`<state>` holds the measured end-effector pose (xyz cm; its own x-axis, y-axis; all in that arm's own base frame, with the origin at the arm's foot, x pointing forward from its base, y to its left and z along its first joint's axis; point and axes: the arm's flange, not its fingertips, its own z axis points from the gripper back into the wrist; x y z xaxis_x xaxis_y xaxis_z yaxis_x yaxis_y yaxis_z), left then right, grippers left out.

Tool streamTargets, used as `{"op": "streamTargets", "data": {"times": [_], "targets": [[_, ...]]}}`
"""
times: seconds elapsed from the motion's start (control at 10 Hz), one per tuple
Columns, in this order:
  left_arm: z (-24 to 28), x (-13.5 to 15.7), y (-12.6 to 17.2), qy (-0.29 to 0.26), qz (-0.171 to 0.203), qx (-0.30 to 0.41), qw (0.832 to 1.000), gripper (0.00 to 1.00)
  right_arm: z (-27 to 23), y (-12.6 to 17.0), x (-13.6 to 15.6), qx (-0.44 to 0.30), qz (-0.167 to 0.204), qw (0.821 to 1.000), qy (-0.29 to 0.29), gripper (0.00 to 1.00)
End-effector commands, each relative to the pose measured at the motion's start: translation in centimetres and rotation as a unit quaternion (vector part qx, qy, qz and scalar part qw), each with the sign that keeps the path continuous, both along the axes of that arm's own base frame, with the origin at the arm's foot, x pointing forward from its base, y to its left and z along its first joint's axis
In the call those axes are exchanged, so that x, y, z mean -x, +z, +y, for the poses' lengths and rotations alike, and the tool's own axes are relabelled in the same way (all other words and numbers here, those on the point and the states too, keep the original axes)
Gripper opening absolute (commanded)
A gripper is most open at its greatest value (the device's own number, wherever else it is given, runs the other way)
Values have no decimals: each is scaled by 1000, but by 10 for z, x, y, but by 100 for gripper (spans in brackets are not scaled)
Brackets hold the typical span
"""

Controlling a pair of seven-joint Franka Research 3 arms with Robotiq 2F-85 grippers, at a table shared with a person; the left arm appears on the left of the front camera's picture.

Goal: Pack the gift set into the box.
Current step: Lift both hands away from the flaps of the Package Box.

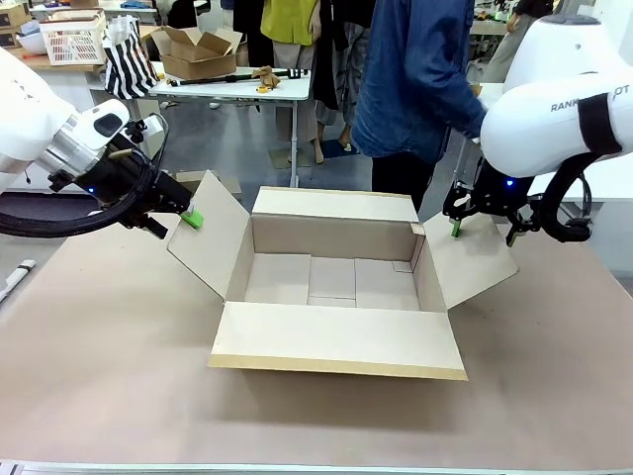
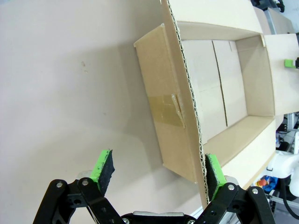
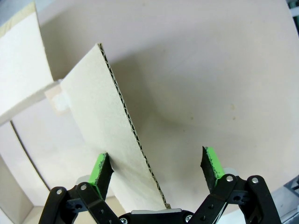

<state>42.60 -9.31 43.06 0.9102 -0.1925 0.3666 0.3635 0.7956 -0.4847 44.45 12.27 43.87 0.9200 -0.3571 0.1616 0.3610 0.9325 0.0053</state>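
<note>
Box (image 1: 336, 338): stands open at the middle of the worktop (image 1: 109, 386), all four flaps splayed outward, the near flap lying low toward the robot. The interior shows bare cardboard floor panels.

Left tool (image 1: 176, 222): positioned at the upper edge of the box's left flap (image 1: 206, 237). In its wrist view the left tool (image 2: 159, 165) is spread wide, with the flap's corrugated edge (image 2: 189, 98) passing between the fingers, just beside one green pad (image 2: 211, 173). Contact cannot be confirmed.

Right tool (image 1: 485, 230): positioned at the outer edge of the right flap (image 1: 473, 262). In its wrist view the right tool (image 3: 157, 162) is also spread wide. The flap (image 3: 103, 121) runs between the fingers, close against one pad (image 3: 102, 167) and well apart from the other.

A person in a blue denim jacket (image 1: 410, 79) stands at the far side.
</note>
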Motion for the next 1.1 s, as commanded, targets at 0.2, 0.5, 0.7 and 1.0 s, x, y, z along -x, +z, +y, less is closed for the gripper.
{"op": "streamTargets", "data": {"times": [0.2, 0.5, 0.7, 1.0], "targets": [[0, 0, 3, 4, 4, -8, 1000, 100, -1, 4, -1, 9, -1, 1000, -3, 100], [0, 0, 3, 4, 4, -8, 1000, 100, -1, 4, -1, 9, -1, 1000, -3, 100], [0, 0, 3, 4, 4, -8, 1000, 100, -1, 4, -1, 9, -1, 1000, -3, 100], [0, 0, 3, 4, 4, -8, 1000, 100, -1, 4, -1, 9, -1, 1000, -3, 100]]}}
